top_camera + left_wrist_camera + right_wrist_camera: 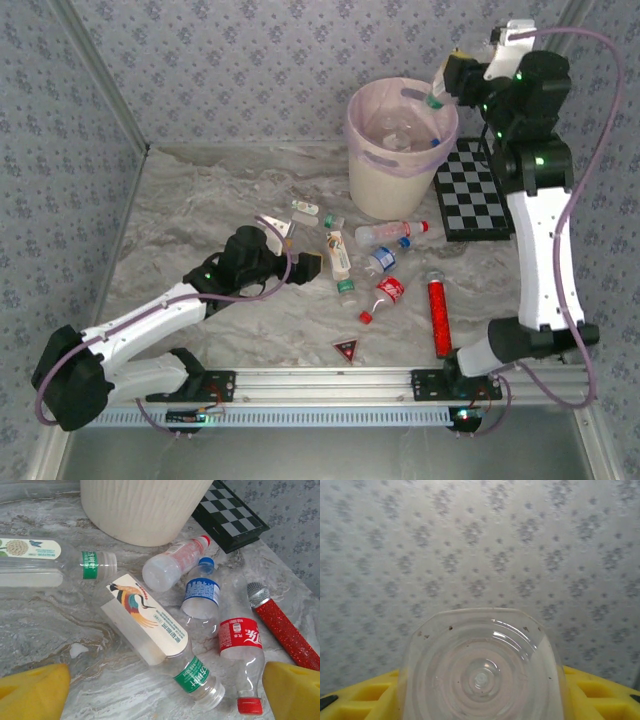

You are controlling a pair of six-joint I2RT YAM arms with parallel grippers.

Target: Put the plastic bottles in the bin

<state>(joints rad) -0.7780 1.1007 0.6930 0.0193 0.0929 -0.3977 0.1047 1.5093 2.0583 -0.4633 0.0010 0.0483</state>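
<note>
The cream bin (395, 185) with its pink liner stands at the back of the table and holds several bottles. My right gripper (447, 82) hovers over the bin's right rim, shut on a clear bottle (438, 97). That bottle's round base (482, 672) sits between the yellow fingers (365, 697). My left gripper (306, 267) is open, low over the table, just left of a cluster of bottles. In its wrist view a bird-label bottle (145, 622) lies ahead between the yellow fingertips (32, 692), beside a red-label bottle (241, 645), a blue-label bottle (201, 592) and a red-capped bottle (172, 565).
A black-and-white checkerboard (472, 190) lies right of the bin. A red glittery tube (438, 315) and a small red triangle (346, 349) lie near the front. Another bottle (45, 562) lies at the left.
</note>
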